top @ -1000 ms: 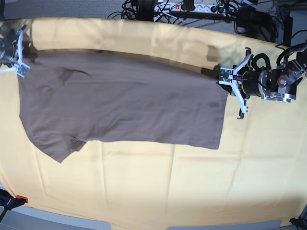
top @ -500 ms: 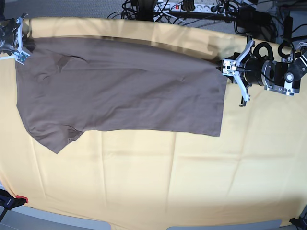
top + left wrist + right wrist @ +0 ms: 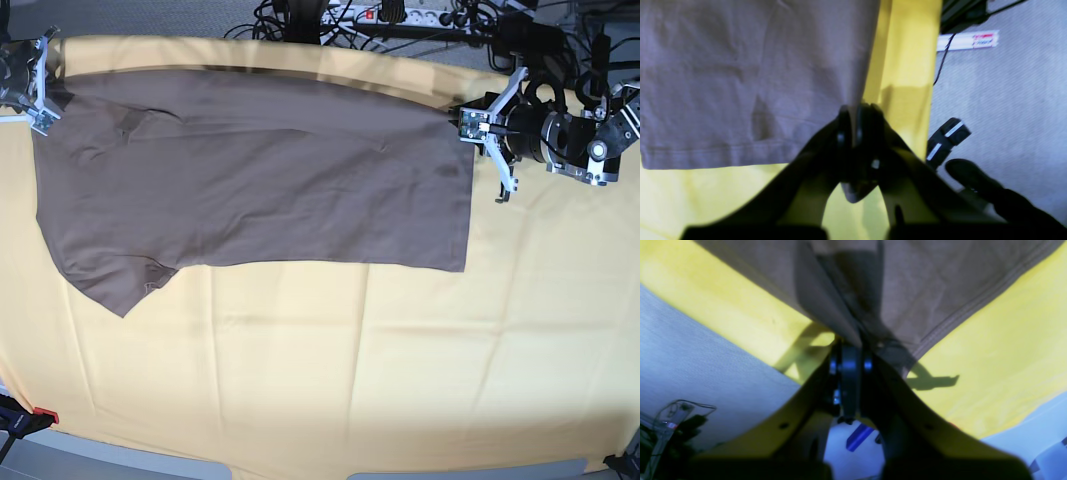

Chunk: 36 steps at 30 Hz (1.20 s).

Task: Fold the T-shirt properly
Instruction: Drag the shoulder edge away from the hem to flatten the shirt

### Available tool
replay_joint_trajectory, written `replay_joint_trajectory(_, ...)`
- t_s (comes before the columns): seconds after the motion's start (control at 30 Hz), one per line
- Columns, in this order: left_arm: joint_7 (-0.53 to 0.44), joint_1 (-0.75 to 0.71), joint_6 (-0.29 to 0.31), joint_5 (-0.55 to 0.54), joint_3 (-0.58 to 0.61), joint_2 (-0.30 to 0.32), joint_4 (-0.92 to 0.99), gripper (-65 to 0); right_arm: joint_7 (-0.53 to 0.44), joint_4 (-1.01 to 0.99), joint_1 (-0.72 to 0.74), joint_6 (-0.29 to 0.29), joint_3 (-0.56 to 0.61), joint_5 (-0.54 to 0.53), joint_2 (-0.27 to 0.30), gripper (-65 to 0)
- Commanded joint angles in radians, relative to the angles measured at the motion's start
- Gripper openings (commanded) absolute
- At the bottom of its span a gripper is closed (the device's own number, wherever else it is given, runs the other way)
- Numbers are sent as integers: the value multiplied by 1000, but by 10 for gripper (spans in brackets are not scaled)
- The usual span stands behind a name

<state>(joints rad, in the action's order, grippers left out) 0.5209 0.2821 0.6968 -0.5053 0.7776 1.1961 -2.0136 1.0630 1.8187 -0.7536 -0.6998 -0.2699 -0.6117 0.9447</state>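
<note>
Taupe T-shirt (image 3: 260, 180) lay half-folded across the far part of the yellow cloth (image 3: 330, 380), sleeve toward the near-left. Right gripper (image 3: 850, 350) was pinched tight on its far-left corner, left gripper (image 3: 853, 116) clamped on its far-right hem corner. Risk, as I judged it: uneven pull between the two grips could skew the fold or slip a corner free. Beyond the cloth's far edge: grey floor, cables (image 3: 300, 15), power strip (image 3: 400, 14).
</note>
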Motion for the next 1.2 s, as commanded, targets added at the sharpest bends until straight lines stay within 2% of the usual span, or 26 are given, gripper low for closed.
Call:
replay_joint_trajectory(0.0, 15, 14, 1, -18, -12, 23, -10, -650, 24, 8, -3, 2, -12, 5, 23, -650)
replay_joint_trajectory(0.27, 38, 14, 1, -31, -12, 23, -10, -650, 57, 8, -3, 2, -12, 5, 23, -650)
replay_joint_trajectory(0.8, 38, 14, 1, -33, -12, 24, -10, -650, 60, 8, -58, 2, -12, 9, 23, -650)
replay_joint_trajectory(0.83, 38, 14, 1, -40, -12, 24, -10, -650, 60, 8, -58, 2, -12, 8, 23, -636)
replay_joint_trajectory(0.87, 40, 14, 1, -48, -12, 24, -10, -604, 60, 8, -58, 2, -12, 8, 23, -569)
replay_joint_trajectory(0.93, 67, 14, 1, -66, -12, 26, -11, -460, 60, 9, -58, 2, -12, 8, 23, -459)
replay_joint_trajectory(1.0, 108, 15, 1, -85, -12, 32, -19, -362, 60, 24, -58, 2, -12, 9, 23, -425)
replay_joint_trajectory(1.03, 126, 15, 1, -89, -12, 38, -29, -341, 60, 37, -58, 2, -12, 9, 23, -425)
replay_joint_trajectory(1.17, 163, 21, 1, -89, -13, 72, -92, -338, 60, 107, -58, 2, -15, 9, 23, -425)
